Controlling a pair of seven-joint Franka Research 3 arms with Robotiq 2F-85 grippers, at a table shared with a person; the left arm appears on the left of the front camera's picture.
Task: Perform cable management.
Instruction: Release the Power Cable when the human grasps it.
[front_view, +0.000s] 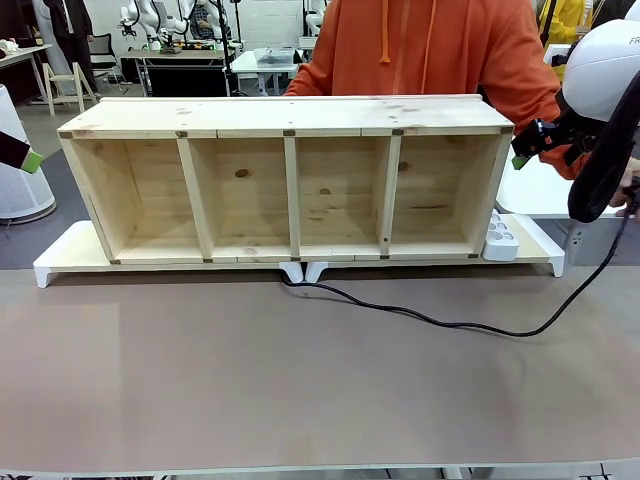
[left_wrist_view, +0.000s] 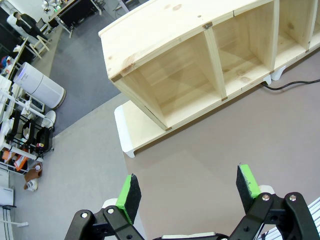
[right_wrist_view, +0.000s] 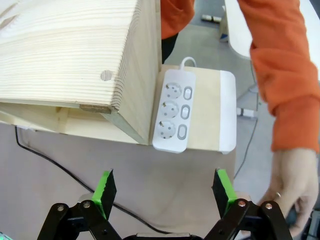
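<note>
A robotics lab: beyond the brown tabletop (front_view: 300, 390) and the person in orange (front_view: 420, 45), other tables (front_view: 185, 55) carry equipment on a grey floor (left_wrist_view: 75, 65). The left wrist view adds a white cylindrical appliance (left_wrist_view: 40, 89) and wire racks of gear (left_wrist_view: 20, 135) along the wall

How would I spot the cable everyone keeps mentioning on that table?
Find the long pale wooden shelf with four open compartments standing across the table. From under its middle, a thin black cable snakes over the brown tabletop toward the right edge. Unlike the white plastic power strip at the shelf's right end, it is dark, slender and curving.
</note>
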